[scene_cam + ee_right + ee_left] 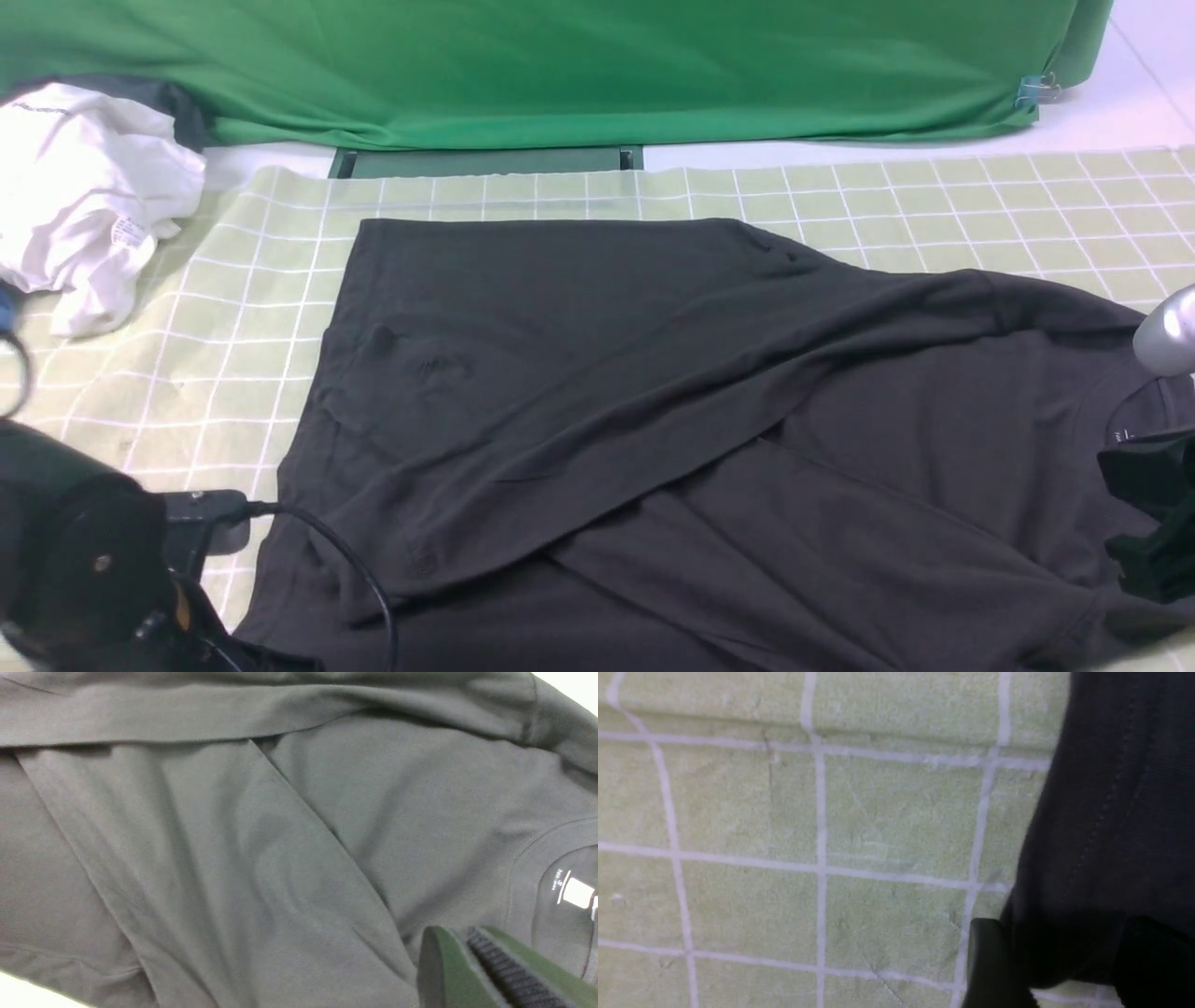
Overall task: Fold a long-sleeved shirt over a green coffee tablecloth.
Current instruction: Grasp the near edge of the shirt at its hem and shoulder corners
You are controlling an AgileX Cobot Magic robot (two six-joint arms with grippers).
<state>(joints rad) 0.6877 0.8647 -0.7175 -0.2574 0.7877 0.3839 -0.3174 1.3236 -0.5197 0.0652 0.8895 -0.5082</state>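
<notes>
Logging: long-sleeved shirt (597, 308) lies on green coffee tablecloth (934, 205), sleeves (709, 373) crossed over body to narrow it. My L tool (1069, 952), jaws apart, straddles hem (1101, 812), prob. for lengthwise fold. My R tool (460, 935) pinched closed, empty, near collar (518, 868).

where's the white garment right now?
Front view, far left: the white garment lies crumpled at the green coffee tablecloth's far-left corner, apart from the long-sleeved shirt to its right, in front of the plain green fabric.
</notes>
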